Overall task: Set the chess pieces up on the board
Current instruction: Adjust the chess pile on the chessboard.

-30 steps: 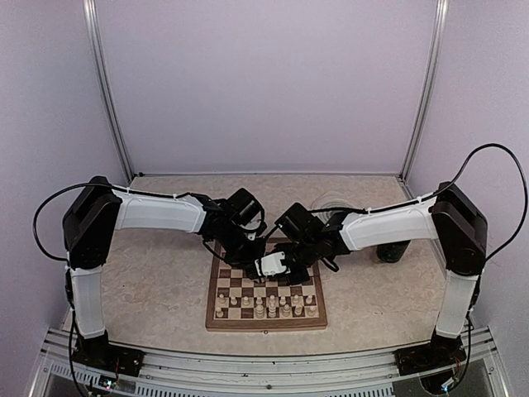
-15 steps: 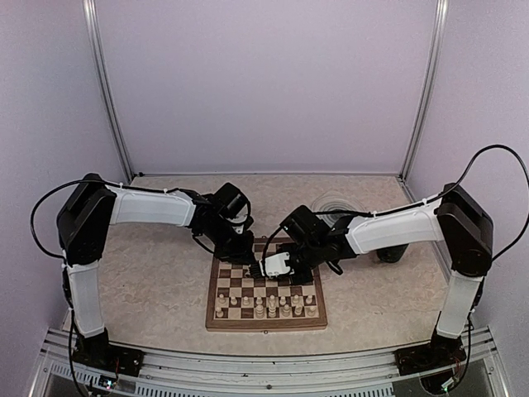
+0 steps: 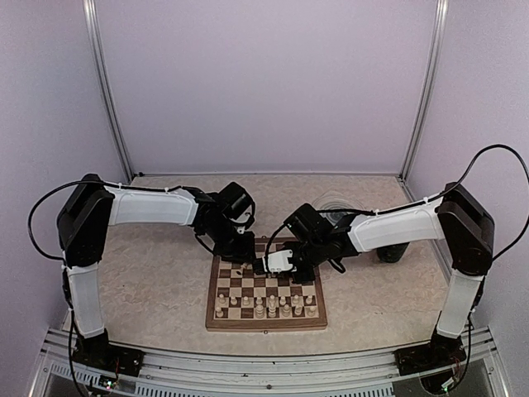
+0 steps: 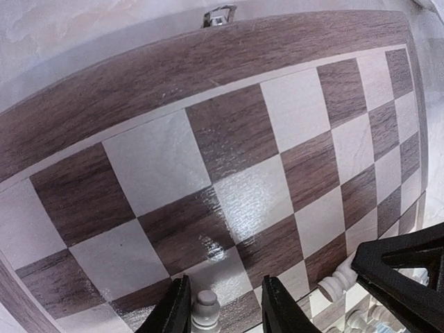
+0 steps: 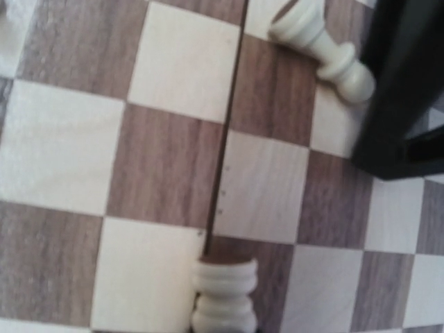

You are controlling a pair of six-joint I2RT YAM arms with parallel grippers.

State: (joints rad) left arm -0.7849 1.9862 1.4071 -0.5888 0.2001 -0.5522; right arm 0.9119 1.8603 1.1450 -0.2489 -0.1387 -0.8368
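Observation:
The board (image 3: 212, 313) lies between the arms, with rows of pale chess pieces (image 3: 264, 308) along its near side. My left gripper (image 3: 245, 255) hangs over the board's far left part. In the left wrist view its fingers (image 4: 177, 309) stand apart around a pawn (image 4: 205, 309) lying on its side. My right gripper (image 3: 279, 263) is over the board's far middle. In the right wrist view a pale ringed piece (image 5: 223, 295) sits in its grip above the squares; its fingers are hidden. One pale piece (image 5: 320, 45) lies on its side beside my left gripper, also seen in the left wrist view (image 4: 338, 283).
A round grey-ringed plate (image 3: 331, 205) sits at the back right, and a dark object (image 3: 390, 251) stands beside the right arm. Metal frame posts stand at both back corners. A small metal clasp (image 4: 218, 14) is on the board's far edge.
My left arm has drawn back and to the left, towards the board's far left. My right gripper has shifted slightly over the board's far middle.

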